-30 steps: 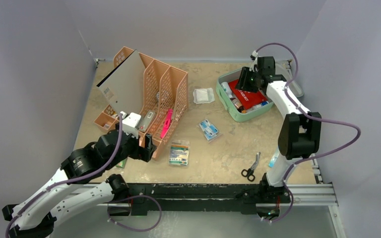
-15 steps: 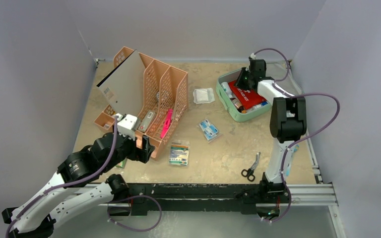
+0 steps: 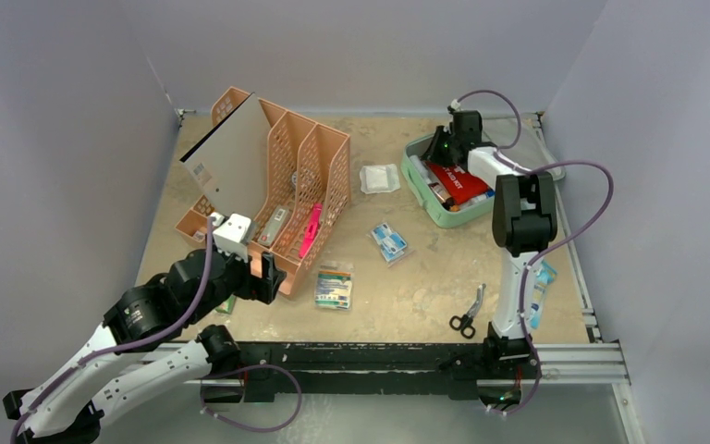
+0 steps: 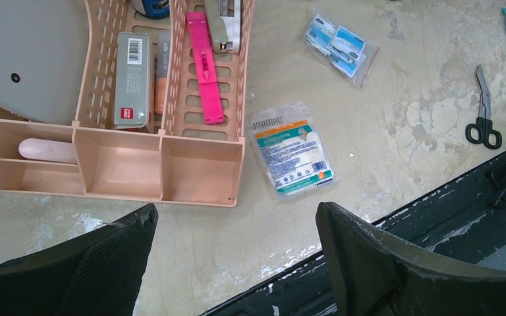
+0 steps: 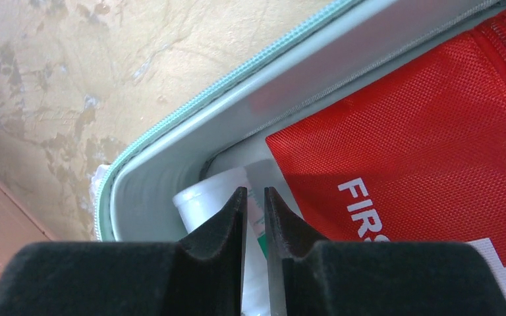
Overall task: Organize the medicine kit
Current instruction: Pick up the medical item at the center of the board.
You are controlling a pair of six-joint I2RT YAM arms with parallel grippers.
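right tool (image 5: 255,194) narrowed to a thin slit, tips inside the open green medicine kit (image 5: 165,164) at its corner, white tube (image 5: 204,197) right under the tips, red pouch (image 5: 421,131) just beside them, left tool (image 4: 236,210) spread wide, holding nothing, above the desk (image 4: 402,151), orange rack (image 4: 125,171) and sealed packet (image 4: 290,151) just ahead of it

Bare tabletop (image 3: 425,268) runs between the file rack (image 3: 307,176) at 10 o'clock and the medicine kit (image 3: 444,220) at 2 o'clock, broken by a gauze packet (image 3: 379,178), a blue sachet bag (image 3: 389,242), a dressing pack (image 3: 334,285) and scissors (image 3: 468,313). Inside the kit, a red first-aid pouch (image 3: 453,182) leaves only strips along the 9 and 6 o'clock walls, taken by a white bottle (image 5: 204,197), a brown bottle and a blue-and-white tube.
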